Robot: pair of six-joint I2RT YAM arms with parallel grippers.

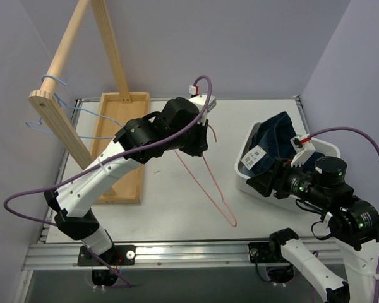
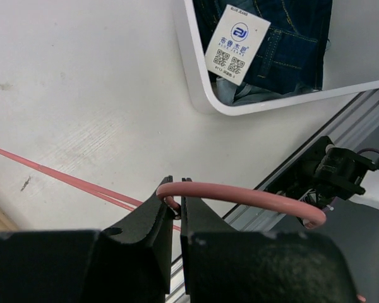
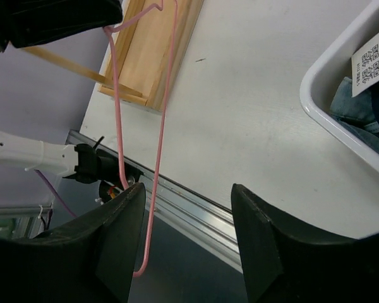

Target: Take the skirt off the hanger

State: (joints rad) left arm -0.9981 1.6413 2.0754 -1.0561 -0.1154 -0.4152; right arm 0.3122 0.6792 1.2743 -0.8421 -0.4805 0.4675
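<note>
Scuffed white table (image 1: 170,205), lavender walls (image 1: 240,38), wooden rack (image 1: 69,45), pink hanger (image 2: 240,191)

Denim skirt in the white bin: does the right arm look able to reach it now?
Probably yes. The right gripper is open at the edge of the bin, the skirt lies uncovered on top, and the left gripper holds the pink hanger clear of it.

The left arm (image 1: 107,167) reaches diagonally up and right from its base, wrist bent downward, and the left gripper (image 2: 178,189) has its jaws pinched nearly together on the hook of the pink hanger (image 2: 240,192). The right arm (image 1: 360,221) is folded; the right gripper (image 3: 188,196) points left, jaws apart, holding nothing
</note>
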